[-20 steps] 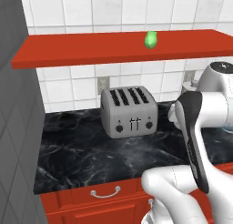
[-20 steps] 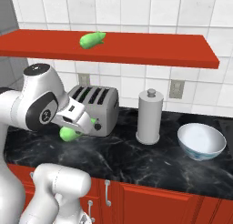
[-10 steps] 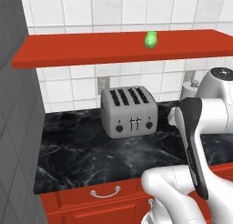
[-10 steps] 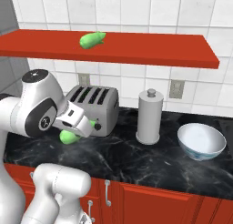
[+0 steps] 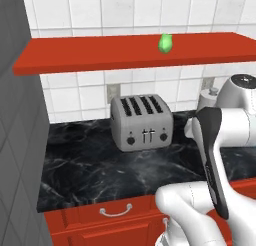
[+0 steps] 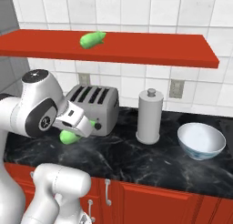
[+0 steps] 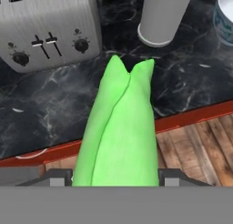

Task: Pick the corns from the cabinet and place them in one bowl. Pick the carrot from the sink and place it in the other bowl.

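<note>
We see a black marble counter [image 6: 136,159] carrying a silver toaster [image 6: 93,107], a grey canister [image 6: 149,116] beside it, and a pale glassy bowl [image 6: 201,141] further right. Above, a red shelf [image 6: 136,48] holds one green corn [image 6: 92,39].

All three pictures are bright and evenly lit, with a flat rendered look and no single strong lamp to be traced. The red shelf [image 6: 136,48] throws a soft grey shadow on the white tiles [image 6: 136,84] beneath it. The black counter [image 6: 136,161] shows pale marbling, perhaps partly sheen; the toaster [image 5: 142,121] carries a mild brushed gleam. Ahead of the jaws, the green corn [image 7: 119,132] is shaded smoothly, with a darker crease down its middle. Edges look slightly soft and pixelled. No bending of lines at the borders.
</note>
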